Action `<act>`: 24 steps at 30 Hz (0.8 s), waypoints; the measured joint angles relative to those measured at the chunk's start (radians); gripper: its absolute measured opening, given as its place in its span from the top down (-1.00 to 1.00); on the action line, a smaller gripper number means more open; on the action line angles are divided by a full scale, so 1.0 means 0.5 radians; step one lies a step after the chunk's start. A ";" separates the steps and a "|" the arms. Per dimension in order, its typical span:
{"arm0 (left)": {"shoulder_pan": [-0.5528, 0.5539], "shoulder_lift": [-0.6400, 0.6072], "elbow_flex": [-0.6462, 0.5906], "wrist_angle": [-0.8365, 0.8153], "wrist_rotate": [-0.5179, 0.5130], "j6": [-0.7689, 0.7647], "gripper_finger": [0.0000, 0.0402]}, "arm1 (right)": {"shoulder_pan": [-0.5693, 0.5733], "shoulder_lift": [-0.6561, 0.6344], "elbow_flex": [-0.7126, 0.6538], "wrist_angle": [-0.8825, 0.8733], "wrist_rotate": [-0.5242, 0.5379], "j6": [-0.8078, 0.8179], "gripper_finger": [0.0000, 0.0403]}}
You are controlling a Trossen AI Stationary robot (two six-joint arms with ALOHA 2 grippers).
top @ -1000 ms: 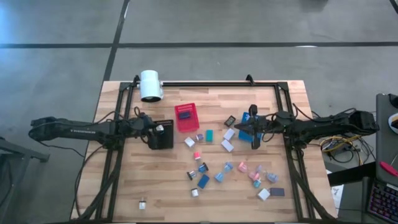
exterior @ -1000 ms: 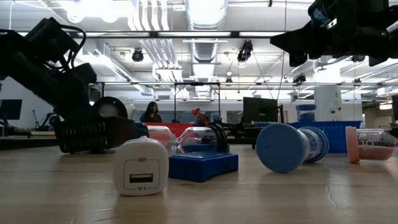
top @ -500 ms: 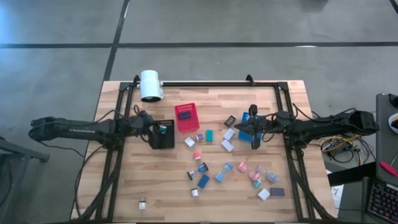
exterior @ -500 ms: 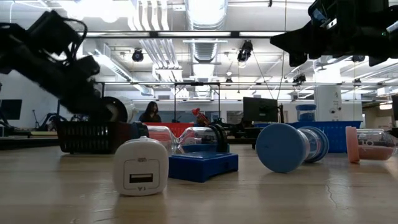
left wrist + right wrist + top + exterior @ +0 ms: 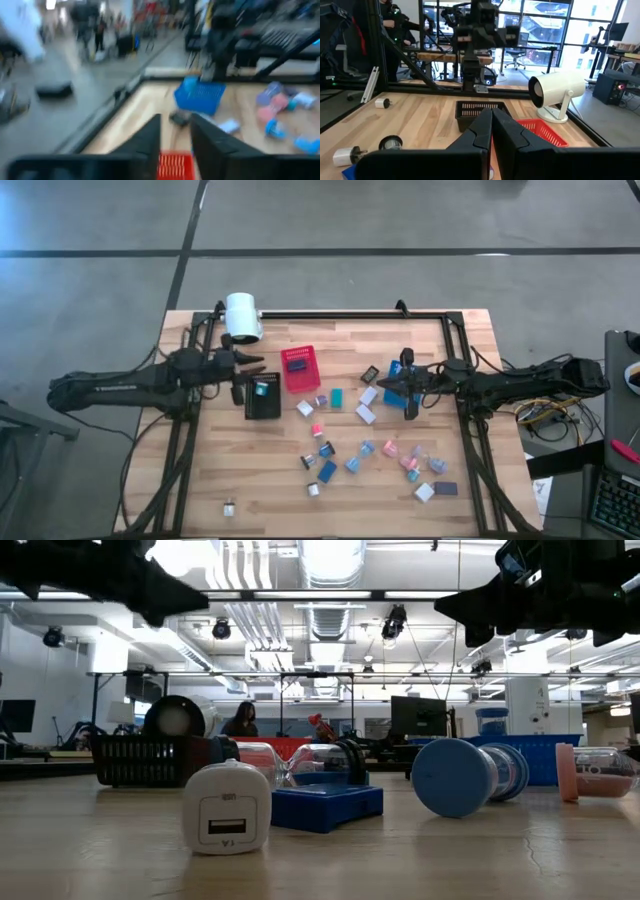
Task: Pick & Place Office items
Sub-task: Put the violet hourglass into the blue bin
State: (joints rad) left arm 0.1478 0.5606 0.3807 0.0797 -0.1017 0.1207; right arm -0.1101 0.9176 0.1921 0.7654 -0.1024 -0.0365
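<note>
The left end effector [image 5: 240, 366] sits left of centre in the high view, just up and left of the black bin [image 5: 263, 397], with nothing visibly between its fingers; in its own wrist view the two dark fingers [image 5: 150, 142] stand a narrow gap apart, neither fully spread nor pressed together. A small teal and white piece [image 5: 263, 389] lies inside the black bin, so the step in hand looks like the end of a drop-off, with this arm clear of the bin. The remaining office items [image 5: 360, 445] are scattered across the lower middle and lower right of the wooden surface [image 5: 260, 480], with one stray white piece [image 5: 228, 506] near the lower left. The red bin [image 5: 299, 368] sits just right of the black one. The right end effector [image 5: 408, 395] waits right of centre over the blue bin [image 5: 399, 385], fingers pressed together and empty. The next move probably calls for the left arm to draw back to the left of the black bin and close its fingers.
</note>
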 joint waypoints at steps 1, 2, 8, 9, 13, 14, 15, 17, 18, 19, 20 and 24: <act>0.000 -0.028 -0.022 0.063 0.059 0.051 0.69 | 0.000 0.000 0.000 0.000 0.001 -0.001 0.96; 0.000 -0.056 -0.051 0.107 0.121 0.093 0.82 | 0.000 0.000 0.000 0.000 0.001 -0.001 0.96; 0.004 -0.180 -0.238 0.172 0.279 0.141 0.97 | 0.000 0.000 0.000 0.000 0.000 -0.026 0.96; 0.005 -0.204 -0.266 0.164 0.278 0.141 0.98 | 0.000 0.001 0.000 0.000 0.000 -0.030 0.96; 0.009 -0.295 -0.337 0.171 0.278 0.132 0.97 | 0.001 0.001 0.037 -0.043 -0.002 0.048 0.96; 0.009 -0.313 -0.354 0.167 0.279 0.132 0.98 | 0.002 0.001 0.074 -0.091 -0.004 0.069 0.96; 0.009 -0.329 -0.368 0.160 0.279 0.132 0.98 | 0.008 0.000 0.119 -0.169 -0.005 0.083 0.96; 0.010 -0.363 -0.381 0.141 0.279 0.129 0.99 | 0.026 0.000 0.234 -0.419 -0.004 0.085 0.96; 0.011 -0.376 -0.381 0.129 0.279 0.124 0.99 | 0.039 0.001 0.301 -0.568 -0.005 0.081 0.96; 0.011 -0.388 -0.381 0.117 0.279 0.117 0.98 | 0.051 0.006 0.371 -0.717 -0.005 0.071 0.96; 0.011 -0.399 -0.381 0.098 0.279 0.109 0.98 | 0.068 0.015 0.440 -0.843 -0.004 0.061 0.96; 0.011 -0.436 -0.382 0.065 0.279 0.086 0.98 | 0.139 0.061 0.666 -1.234 0.028 0.060 0.96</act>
State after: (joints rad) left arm 0.1532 0.3426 0.1898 0.1122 0.0376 0.1637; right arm -0.0407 0.9483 0.5251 0.1486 -0.0884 -0.0067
